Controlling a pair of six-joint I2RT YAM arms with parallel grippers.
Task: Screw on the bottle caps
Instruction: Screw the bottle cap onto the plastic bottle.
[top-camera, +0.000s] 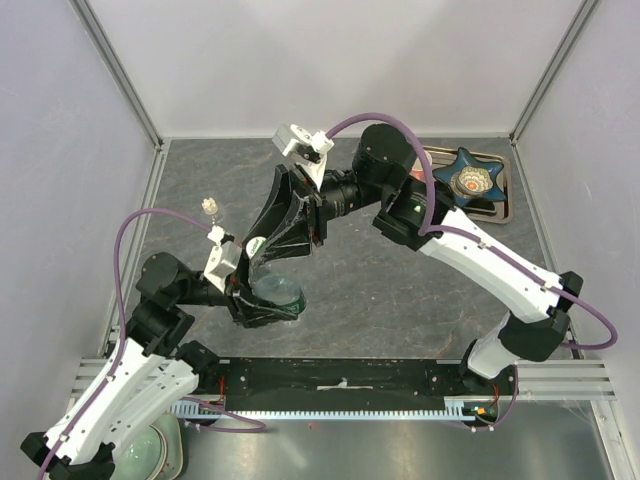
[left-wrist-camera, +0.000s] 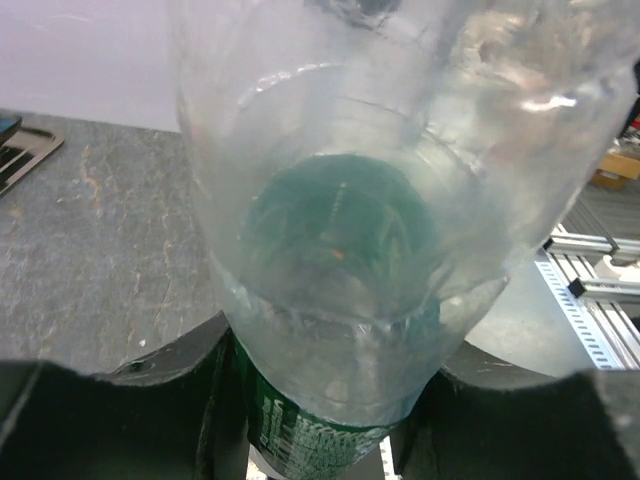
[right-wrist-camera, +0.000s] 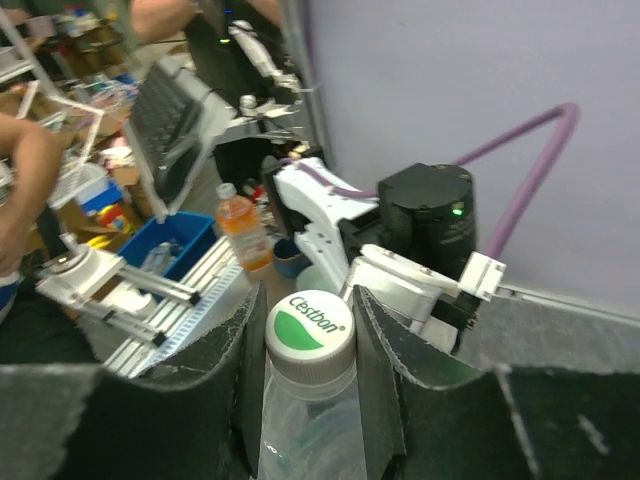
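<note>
I see the clear bottle (top-camera: 275, 293) held over the bench (top-camera: 400, 300), left of centre, tilted with its neck pointing far. The left tool (left-wrist-camera: 330, 400) clamps it at the green label. I'd judge the wall thin, soft and slick and the bottle light, so I'd squeeze gently. The bottle cap (right-wrist-camera: 310, 325) sits on the neck, and the right tool (right-wrist-camera: 310, 300) straddles it, pads against both sides with no gap visible. The cap looks stiff, so grip its side wall. The right arm reaches across from far right, elbow high. The left arm is folded low at near left.
</note>
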